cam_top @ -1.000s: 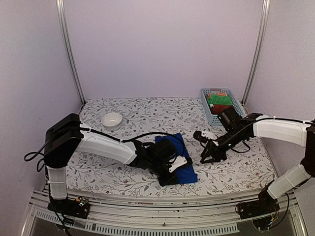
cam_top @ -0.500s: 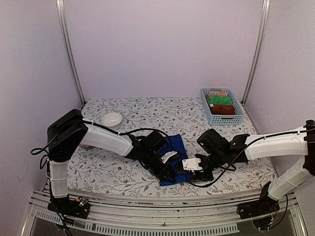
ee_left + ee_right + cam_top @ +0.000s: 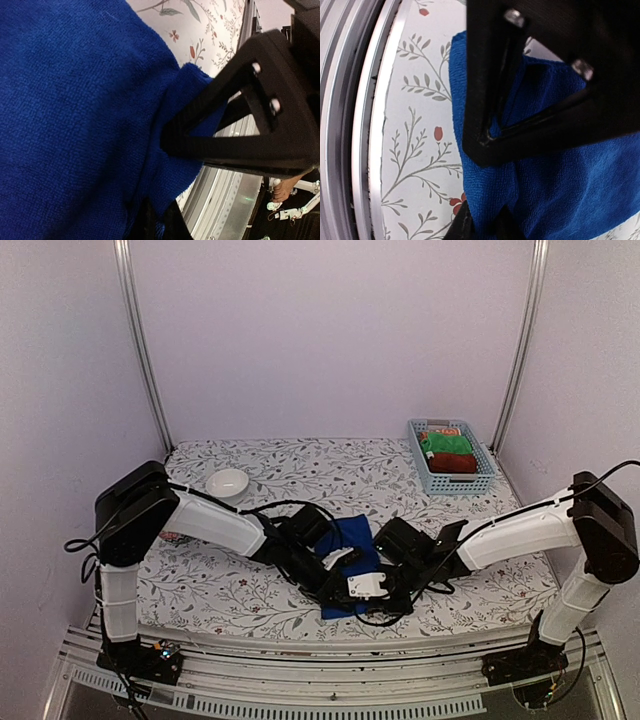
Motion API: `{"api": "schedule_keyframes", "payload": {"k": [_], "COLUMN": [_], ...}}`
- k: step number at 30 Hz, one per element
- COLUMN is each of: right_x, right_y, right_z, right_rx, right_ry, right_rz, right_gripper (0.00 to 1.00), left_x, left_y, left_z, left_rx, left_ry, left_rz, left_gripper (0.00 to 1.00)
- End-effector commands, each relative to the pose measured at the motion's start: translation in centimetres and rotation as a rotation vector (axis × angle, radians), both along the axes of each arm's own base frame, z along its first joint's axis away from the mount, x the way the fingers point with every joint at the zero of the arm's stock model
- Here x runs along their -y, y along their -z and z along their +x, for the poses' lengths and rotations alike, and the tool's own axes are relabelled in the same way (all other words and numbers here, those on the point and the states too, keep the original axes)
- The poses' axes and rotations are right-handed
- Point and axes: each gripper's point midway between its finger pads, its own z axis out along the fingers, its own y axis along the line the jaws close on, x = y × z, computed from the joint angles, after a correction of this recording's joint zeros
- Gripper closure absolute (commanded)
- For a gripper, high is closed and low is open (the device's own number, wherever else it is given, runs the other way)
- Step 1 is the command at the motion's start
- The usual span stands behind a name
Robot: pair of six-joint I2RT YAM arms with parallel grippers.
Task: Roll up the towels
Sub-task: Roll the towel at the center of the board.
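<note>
Top view: blue towel [image 3: 356, 537] lay low centre on the surface [image 3: 300, 465], both arms meeting at its near end; red towel [image 3: 452, 463] sat in the basket [image 3: 487, 480], upper right.
Left wrist: left pincer [image 3: 159, 225] narrow, nipping the bunched blue towel edge, bottom centre.
Right wrist: right pincer [image 3: 481, 224] narrow, nipping the blue towel edge, bottom centre.
Progress: blue roll judged barely begun, most of it flat; could not tell whether the red towel was rolled.

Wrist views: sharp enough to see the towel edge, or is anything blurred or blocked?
Left wrist: towel weave crisp, left finger a dark silhouette covering the right side. Right wrist: towel edge sharp, right finger hides the top. Top external: even light, no glare, arms cover most of the towel.
</note>
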Motion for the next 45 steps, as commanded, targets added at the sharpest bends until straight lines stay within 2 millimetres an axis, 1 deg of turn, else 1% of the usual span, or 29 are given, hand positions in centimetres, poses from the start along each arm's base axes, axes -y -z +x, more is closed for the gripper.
{"api": "schedule_keyframes", "payload": {"k": [1, 4, 7, 9, 11, 12, 14, 16, 18, 20, 22, 24, 26, 27, 28, 30, 33, 35, 38, 41, 45], "right_x": [-0.6, -0.1, 0.3, 0.5, 0.4, 0.4, 0.5, 0.4, 0.6, 0.6, 0.6, 0.9, 1.0, 1.3, 1.4, 1.5, 1.6, 1.6, 1.6, 1.7, 1.6], "right_y": [0.2, -0.4, -1.0, -1.0, -1.2, -1.1, -1.1, -0.5, -0.3, 0.1, 0.3, 0.9, 1.2, 2.3, 2.7, 3.1, 3.2, 3.3, 3.2, 3.2, 3.1], "right_z": [-1.9, -3.6, -3.9, -3.8, -3.5, -3.1, -2.5, -1.7, -1.1, -0.5, 0.5, 1.2, 1.7, 1.5, 1.4, 1.3, 1.3, 1.3, 1.2, 1.0, 1.2], "right_rx": [-0.123, -0.29, -0.452, -0.566, -0.683, -0.742, -0.858, -0.952, -1.027, -1.093, -1.137, -1.167, -1.178, -1.212, -1.225, -1.237, -1.245, -1.245, -1.254, -1.256, -1.255], "right_ry": [-0.041, -0.078, -0.068, -0.05, -0.02, 0.0, 0.033, 0.065, 0.096, 0.125, 0.155, 0.194, 0.226, 0.254, 0.262, 0.271, 0.278, 0.278, 0.279, 0.279, 0.278], "right_rz": [0.005, 0.019, 0.027, 0.019, 0.021, 0.02, 0.015, 0.003, -0.006, -0.008, 0.001, -0.002, -0.016, -0.053, -0.07, -0.08, -0.085, -0.085, -0.082, -0.082, -0.077], "right_gripper": [0.93, 0.96, 0.97, 0.97, 0.97, 0.97, 0.97, 0.97, 0.97, 0.97, 0.97, 0.97, 0.97, 0.97, 0.97, 0.97, 0.97, 0.97, 0.97, 0.97, 0.97], "left_x": [-0.6, -0.9, -1.6, -2.4, -3.8, -4.4, -5.7, -7.0, -7.8, -8.0, -7.5, -6.6, -5.3, -4.6, -3.6, -2.5, -1.5, -0.8, -0.1, 0.0, 0.3], "left_y": [-0.2, -0.8, -1.7, -3.0, -3.1, -3.5, -4.2, -4.7, -5.6, -6.9, -8.2, -8.5, -8.0, -7.4, -7.1, -5.5, -3.3, -2.7, -2.3, -1.9, -2.1], "left_z": [0.2, 0.5, 1.3, 2.4, 3.5, 3.9, 4.9, 5.5, 5.6, 4.8, 3.5, 2.1, 0.4, -0.4, -1.0, -1.6, -1.6, -1.2, -0.3, 0.6, 0.4], "left_rx": [-0.052, -0.029, 0.049, 0.133, 0.228, 0.268, 0.36, 0.467, 0.599, 0.75, 0.89, 0.98, 1.024, 1.051, 1.085, 1.155, 1.237, 1.263, 1.311, 1.365, 1.385], "left_ry": [-0.024, -0.024, -0.049, -0.1, -0.171, -0.198, -0.256, -0.293, -0.298, -0.275, -0.213, -0.12, 0.013, 0.083, 0.143, 0.26, 0.388, 0.415, 0.429, 0.439, 0.465], "left_rz": [-0.016, -0.033, -0.034, -0.037, 0.0, 0.003, 0.023, 0.052, 0.065, 0.059, 0.03, 0.001, -0.027, -0.017, -0.002, 0.07, 0.162, 0.183, 0.215, 0.262, 0.234], "left_gripper": [1.0, 1.0, 0.82, 0.76, 0.7, 0.68, 0.65, 0.65, 0.65, 0.66, 0.67, 0.67, 0.67, 0.65, 0.64, 0.62, 0.61, 0.61, 0.61, 0.6, 0.59]}}
